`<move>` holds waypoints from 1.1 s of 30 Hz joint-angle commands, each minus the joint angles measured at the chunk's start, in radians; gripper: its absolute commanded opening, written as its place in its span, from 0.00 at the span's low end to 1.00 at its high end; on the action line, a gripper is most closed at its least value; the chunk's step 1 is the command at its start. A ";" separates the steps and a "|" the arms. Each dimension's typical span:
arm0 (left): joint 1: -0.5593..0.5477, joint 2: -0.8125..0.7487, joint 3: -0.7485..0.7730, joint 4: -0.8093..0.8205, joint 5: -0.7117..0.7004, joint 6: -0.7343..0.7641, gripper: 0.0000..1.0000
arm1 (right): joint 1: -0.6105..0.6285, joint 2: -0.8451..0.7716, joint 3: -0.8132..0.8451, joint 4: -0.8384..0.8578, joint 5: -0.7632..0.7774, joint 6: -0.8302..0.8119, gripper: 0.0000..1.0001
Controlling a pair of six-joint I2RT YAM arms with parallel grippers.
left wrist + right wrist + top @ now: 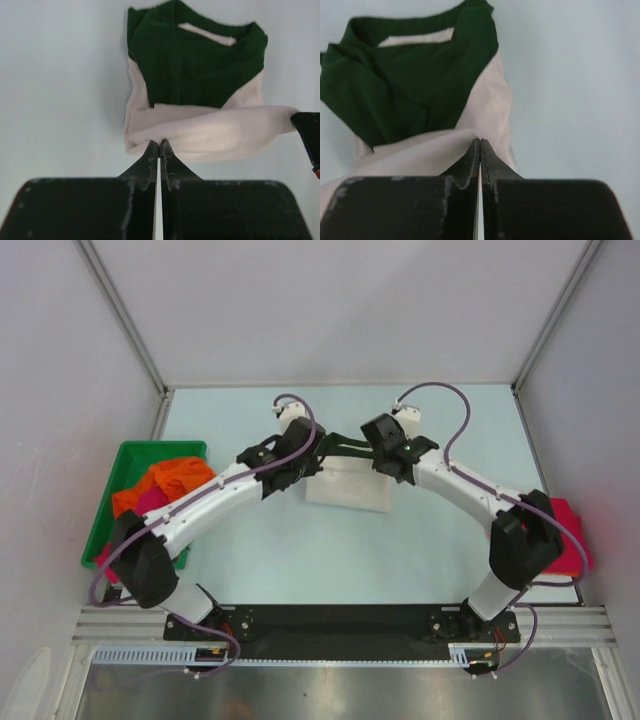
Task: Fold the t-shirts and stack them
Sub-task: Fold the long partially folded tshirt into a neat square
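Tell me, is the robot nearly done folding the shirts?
Not yet. One pink shirt lies off to the right, maybe finished; I can't tell. The left gripper and right gripper both pinch a fold of the cream and green shirt. An orange shirt and more cloth sit crumpled in the green bin.

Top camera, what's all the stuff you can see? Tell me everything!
cream and green t-shirt: one, cream with dark green, middle of the table
orange t-shirt: one, orange, in the bin
magenta t-shirt: one, magenta, in the bin
pink-red t-shirt: one, pink-red, table's right edge
bin: one, green, table's left edge
table: one, pale blue
left end effector: one, black, pinching the cream cloth
right end effector: one, black, pinching the same shirt
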 commanded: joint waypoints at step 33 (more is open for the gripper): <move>0.309 0.875 0.896 -0.003 0.134 0.193 0.00 | -0.276 0.775 0.722 0.087 -0.140 -0.170 0.00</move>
